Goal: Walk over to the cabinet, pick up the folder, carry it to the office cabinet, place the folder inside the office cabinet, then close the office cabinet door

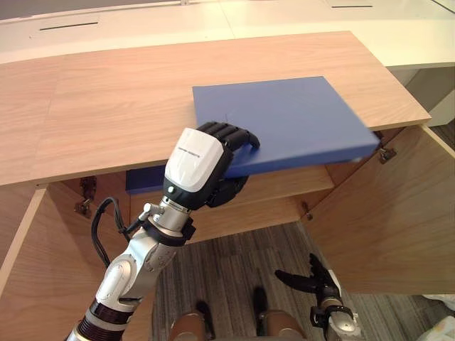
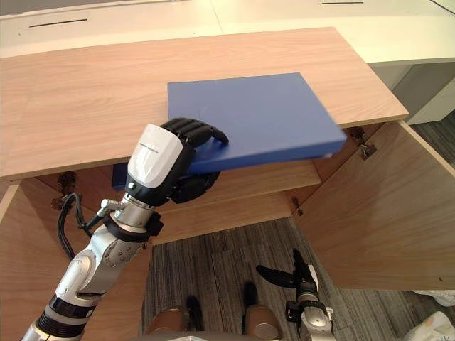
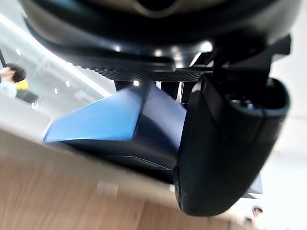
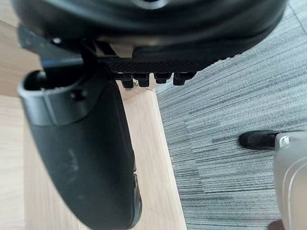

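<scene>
i read this as an office: a low wood-laminate cabinet (image 1: 128,106), both its doors (image 1: 384,213) swung open, stands on grey striped carpet (image 1: 234,263); white desks (image 1: 298,18) with cable slots (image 1: 69,26) run behind it, and a long ceiling light strip (image 3: 48,52) shows overhead

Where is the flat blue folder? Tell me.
In the eye views, the flat blue folder sits right of centre on the wooden cabinet top, overhanging its front edge, near-left corner gripped by the left hand.
</scene>
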Motion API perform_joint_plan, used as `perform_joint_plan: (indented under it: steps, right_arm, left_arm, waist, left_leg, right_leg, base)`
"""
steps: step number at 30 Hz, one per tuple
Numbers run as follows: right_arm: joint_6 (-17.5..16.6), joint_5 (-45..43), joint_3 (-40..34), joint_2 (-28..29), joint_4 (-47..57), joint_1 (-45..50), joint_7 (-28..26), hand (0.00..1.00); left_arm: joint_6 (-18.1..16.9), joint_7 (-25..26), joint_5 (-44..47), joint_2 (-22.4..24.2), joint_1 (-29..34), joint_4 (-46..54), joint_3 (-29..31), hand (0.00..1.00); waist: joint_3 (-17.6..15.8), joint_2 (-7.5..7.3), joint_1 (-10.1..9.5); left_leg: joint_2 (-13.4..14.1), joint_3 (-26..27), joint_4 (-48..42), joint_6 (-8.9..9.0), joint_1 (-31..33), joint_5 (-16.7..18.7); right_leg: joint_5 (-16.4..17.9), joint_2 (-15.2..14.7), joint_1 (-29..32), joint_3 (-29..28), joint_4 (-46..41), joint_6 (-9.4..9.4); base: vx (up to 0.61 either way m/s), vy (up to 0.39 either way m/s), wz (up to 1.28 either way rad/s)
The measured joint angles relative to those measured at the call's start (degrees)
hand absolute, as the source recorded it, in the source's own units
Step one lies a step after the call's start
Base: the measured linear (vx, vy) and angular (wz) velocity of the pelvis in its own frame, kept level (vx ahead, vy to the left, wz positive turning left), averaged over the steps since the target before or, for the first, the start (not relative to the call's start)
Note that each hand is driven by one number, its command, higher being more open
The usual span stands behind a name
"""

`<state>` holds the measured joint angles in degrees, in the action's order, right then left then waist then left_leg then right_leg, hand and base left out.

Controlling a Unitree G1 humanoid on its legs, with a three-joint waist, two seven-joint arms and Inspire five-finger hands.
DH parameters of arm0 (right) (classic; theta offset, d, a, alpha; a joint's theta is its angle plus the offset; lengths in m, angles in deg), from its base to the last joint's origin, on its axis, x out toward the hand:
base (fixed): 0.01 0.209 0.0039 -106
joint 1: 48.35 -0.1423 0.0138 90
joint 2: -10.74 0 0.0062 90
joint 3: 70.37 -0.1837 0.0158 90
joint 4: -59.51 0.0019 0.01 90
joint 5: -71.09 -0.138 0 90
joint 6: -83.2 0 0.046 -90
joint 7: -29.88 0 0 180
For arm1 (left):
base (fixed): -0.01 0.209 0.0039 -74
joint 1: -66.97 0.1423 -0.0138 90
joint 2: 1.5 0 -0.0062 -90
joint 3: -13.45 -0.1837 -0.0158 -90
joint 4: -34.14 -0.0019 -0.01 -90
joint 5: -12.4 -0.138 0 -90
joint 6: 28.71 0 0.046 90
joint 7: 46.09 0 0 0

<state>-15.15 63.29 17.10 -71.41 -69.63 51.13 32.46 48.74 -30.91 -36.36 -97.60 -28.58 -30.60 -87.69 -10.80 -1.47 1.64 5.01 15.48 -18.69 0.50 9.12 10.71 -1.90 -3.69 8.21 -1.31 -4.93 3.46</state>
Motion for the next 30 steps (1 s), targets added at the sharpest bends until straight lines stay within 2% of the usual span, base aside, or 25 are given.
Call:
perform_joint_plan:
  steps: [2,7,10,12,16,20,23,30]
  right_arm:
    - [-0.08,-0.11,-0.86,1.03,0.80,-0.05,0.02,1.00]
    - [-0.15,-4.13,-2.38,3.42,8.98,0.36,0.33,1.00]
    - [-1.15,-7.45,-4.22,5.53,18.28,0.30,0.33,1.00]
    - [-3.20,-11.63,-5.51,6.96,25.55,0.36,0.41,1.00]
    - [-5.27,-15.93,-7.41,8.79,35.40,0.83,1.17,1.00]
    - [-6.78,-19.10,-8.74,9.65,45.87,3.34,1.01,1.00]
    - [-7.83,-22.43,-11.61,9.67,53.18,4.77,0.46,1.00]
    - [-8.77,-25.25,-14.07,9.22,63.72,4.53,-2.14,1.00]
  left_arm:
    - [1.28,-0.23,0.66,2.09,1.59,-0.78,0.75,0.00]
    - [0.92,-0.88,1.84,6.64,6.94,3.13,1.97,0.00]
    - [-0.13,-1.70,4.12,9.59,11.92,6.85,2.35,0.00]
    - [-1.84,-1.76,8.36,11.34,16.13,10.04,2.36,0.00]
    - [-3.55,-2.04,15.91,13.71,20.55,13.32,2.95,0.00]
    - [-4.12,-3.14,28.73,14.68,23.96,16.32,4.29,0.00]
    - [-4.59,-6.79,44.10,15.44,26.25,18.28,5.92,0.00]
    - [-4.59,-15.44,70.88,16.78,27.08,20.02,8.44,0.00]
  waist:
    - [-0.23,0.03,-0.05]
    - [-0.34,0.18,0.07]
    - [-0.50,0.29,0.07]
    - [-0.52,0.31,-0.15]
    - [-0.52,0.33,-0.55]
    - [-0.55,0.43,-0.51]
    - [-0.45,0.82,-0.45]
    - [-0.23,1.06,-0.02]
  left_leg:
    - [0.04,0.22,0.10,0.15,-0.05,0.13]
    - [0.02,0.91,0.67,0.22,-0.90,0.23]
    - [-0.05,1.00,1.30,0.25,-2.12,0.35]
    - [-0.15,0.99,1.72,0.25,-2.69,0.36]
    - [-0.31,0.87,2.44,0.24,-3.81,0.35]
    - [-0.76,0.55,3.48,0.21,-5.27,0.32]
    - [-1.29,0.41,4.51,-0.04,-6.49,0.15]
    - [-2.14,0.45,6.21,-0.71,-8.25,-0.46]
  right_leg:
    - [0.00,0.16,-0.01,-0.25,0.21,0.00]
    - [0.02,0.34,-0.44,-0.68,0.60,-0.03]
    - [0.03,0.36,-1.63,-0.75,1.24,-0.06]
    - [0.03,0.31,-2.29,-0.68,1.82,-0.06]
    - [0.03,0.18,-3.55,-0.41,2.53,-0.06]
    - [0.03,-0.03,-5.14,-0.09,3.37,-0.06]
    - [0.03,-0.51,-6.18,-0.03,3.84,-0.05]
    - [0.04,-1.22,-7.20,-0.02,3.86,-0.05]
  base:
    - [0.02,0.002,-0.05]
    - [0.02,0.001,-0.08]
    - [0.00,0.001,-0.01]
    - [0.00,0.000,0.00]
    - [0.00,0.000,0.00]
    - [0.01,0.010,0.04]
    - [0.00,0.019,0.03]
    - [-0.01,0.005,0.00]
